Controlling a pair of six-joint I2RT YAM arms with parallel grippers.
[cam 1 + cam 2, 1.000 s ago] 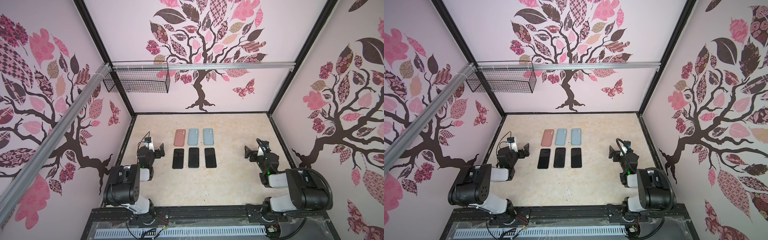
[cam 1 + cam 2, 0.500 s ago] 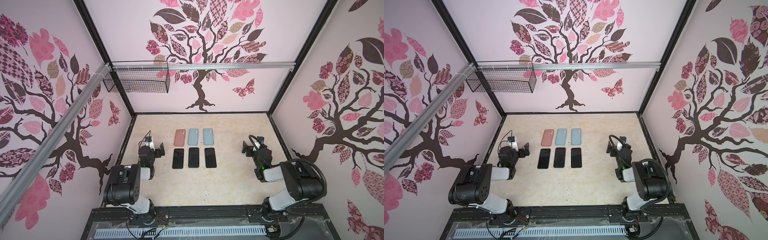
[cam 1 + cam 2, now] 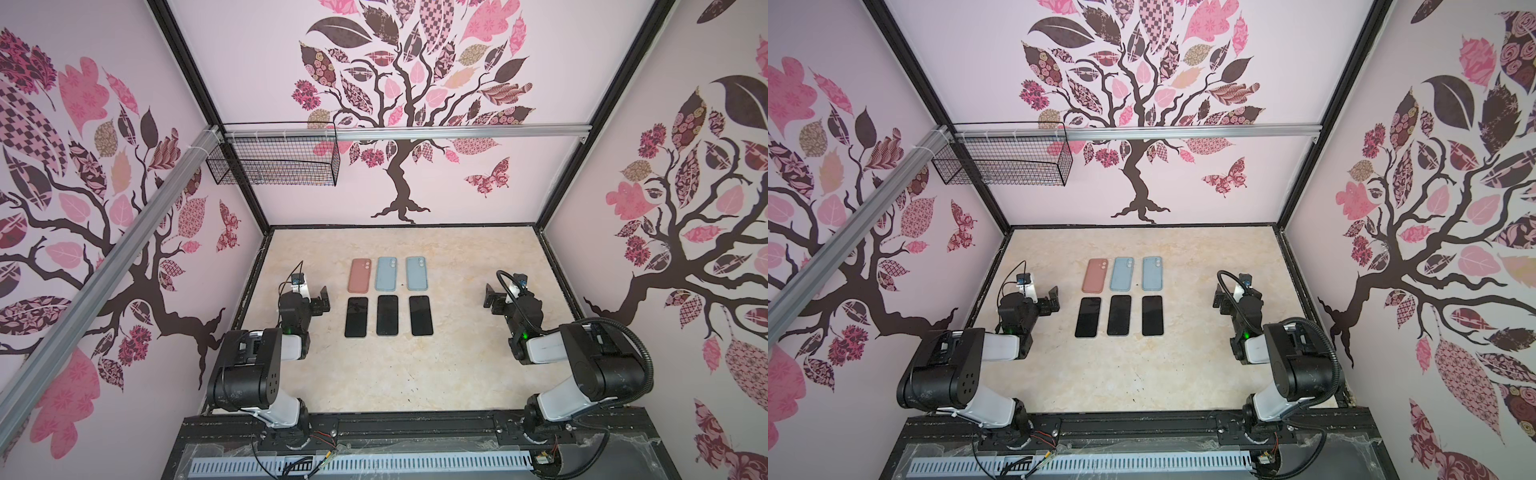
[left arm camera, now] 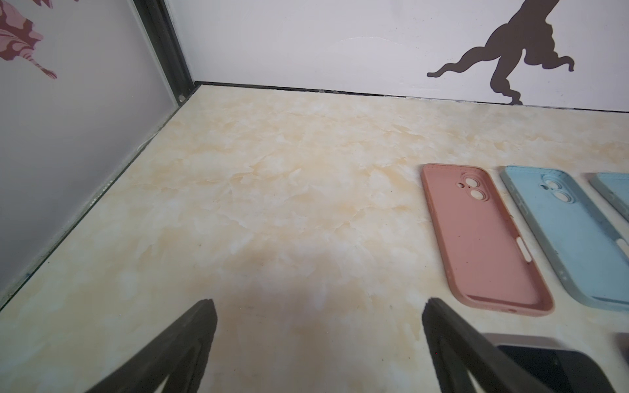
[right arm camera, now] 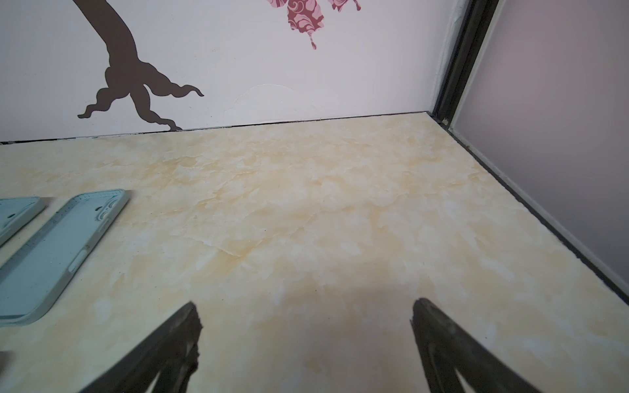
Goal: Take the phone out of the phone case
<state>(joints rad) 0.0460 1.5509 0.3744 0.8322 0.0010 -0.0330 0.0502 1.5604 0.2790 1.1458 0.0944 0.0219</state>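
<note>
Bright, even diffuse light, soft faint shadows, wide-angle edge distortion, wrist views slightly soft

Two top cams, side by side, high over the front edge, look down toward 12 o'clock across the whole tabletop [image 3: 374, 374]; near-identical views. L wrist cam [image 3: 297, 281] at 9 o'clock & R wrist cam [image 3: 519, 284] at 3 o'clock sit low, close to the tabletop, facing the back wall [image 4: 340, 41]; both catch the painted trunk foot [image 5: 136, 92].

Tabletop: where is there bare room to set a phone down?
Bare: the table strip between the phones and the arm bases; the band between the cases and the back wall; the gap between cases and right gripper. Crowded: both rows, beside the left gripper.
</note>
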